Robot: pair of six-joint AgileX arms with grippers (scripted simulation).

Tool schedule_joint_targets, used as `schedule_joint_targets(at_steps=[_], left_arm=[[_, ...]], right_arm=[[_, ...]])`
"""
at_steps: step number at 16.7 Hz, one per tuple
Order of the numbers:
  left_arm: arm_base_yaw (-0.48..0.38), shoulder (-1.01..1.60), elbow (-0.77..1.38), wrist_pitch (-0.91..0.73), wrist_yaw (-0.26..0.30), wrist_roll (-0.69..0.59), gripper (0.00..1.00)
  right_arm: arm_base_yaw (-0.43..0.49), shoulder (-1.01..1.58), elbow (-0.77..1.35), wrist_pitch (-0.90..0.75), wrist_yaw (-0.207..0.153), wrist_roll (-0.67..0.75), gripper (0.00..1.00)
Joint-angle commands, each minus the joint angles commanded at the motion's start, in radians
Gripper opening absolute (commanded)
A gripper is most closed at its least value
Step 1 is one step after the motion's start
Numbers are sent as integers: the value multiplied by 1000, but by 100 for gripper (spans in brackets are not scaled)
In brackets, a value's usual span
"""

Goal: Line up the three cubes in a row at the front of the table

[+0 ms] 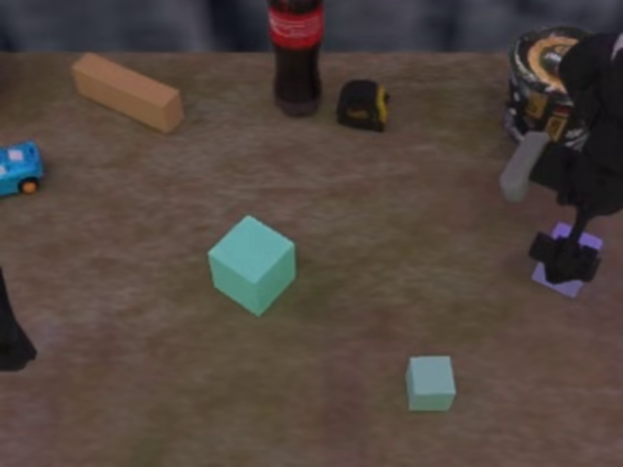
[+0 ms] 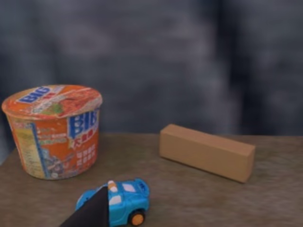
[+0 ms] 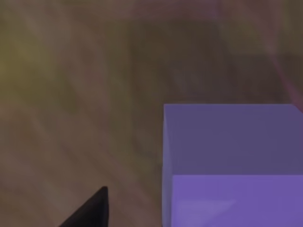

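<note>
Right gripper (image 1: 565,259) over lavender cube (image 1: 567,285)

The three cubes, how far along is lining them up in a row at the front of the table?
Nothing looks lined up yet. The large teal cube sits mid-table, and the small pale teal cube sits nearer the front. In hand: the right gripper is down over the lavender cube at the right edge. The left arm sits parked at the left edge. All three still need placing.

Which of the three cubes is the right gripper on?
The lavender cube at the table's right edge; the right gripper sits over it. Both teal cubes stand apart.
</note>
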Motion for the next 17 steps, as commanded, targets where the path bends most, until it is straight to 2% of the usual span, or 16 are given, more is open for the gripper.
schedule_joint_targets(at_steps=[3, 8, 17], left_arm=[[0, 0, 0, 0, 0, 0, 100], [0, 0, 0, 0, 0, 0, 100], [0, 0, 0, 0, 0, 0, 100]], right_arm=[[2, 51, -60, 112, 0, 2, 100], [2, 66, -75, 135, 1, 2, 100], [2, 66, -75, 135, 1, 2, 32]])
